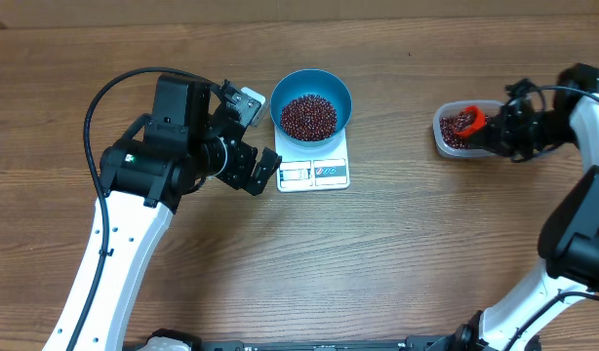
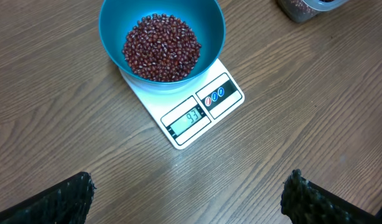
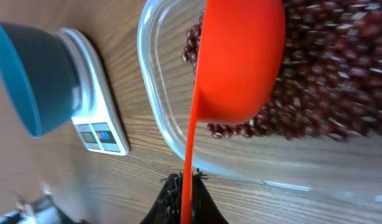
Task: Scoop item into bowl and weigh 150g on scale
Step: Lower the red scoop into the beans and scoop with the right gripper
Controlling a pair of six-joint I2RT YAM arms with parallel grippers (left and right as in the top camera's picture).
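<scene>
**Inspector A:** Where do we find the beans?

**Inspector B:** We record the dark red-brown beans (image 2: 161,48) in two places. One heap lies in the blue bowl (image 2: 213,31), which sits on the white kitchen scale (image 2: 206,106) so that every addition registers. The stock lies in the clear plastic tub (image 3: 147,93), well apart on the right of the wooden surface (image 1: 397,224).

**Inspector A:** The reading?

**Inspector B:** The display (image 2: 188,118) appears to show 93. We judge the weighing unfinished; more beans are wanted.

**Inspector A:** And the pincers?

**Inspector B:** The right pincer (image 3: 186,190) is closed tight on the thin handle of the red-orange scoop (image 3: 241,62). The scoop's cup lies down in the tub among the beans, placed, we judge, to take up another load. Whether it is filled we cannot tell. The left pincer (image 2: 190,186) stands spread to its full width, grasping nothing, just beside the scale. Its camera looks on the display, which we take as the reason for its station.

**Inspector A:** Risk?

**Inspector B:** Spillage on the carry across, and an overfull scoop could overshoot the target.
</scene>
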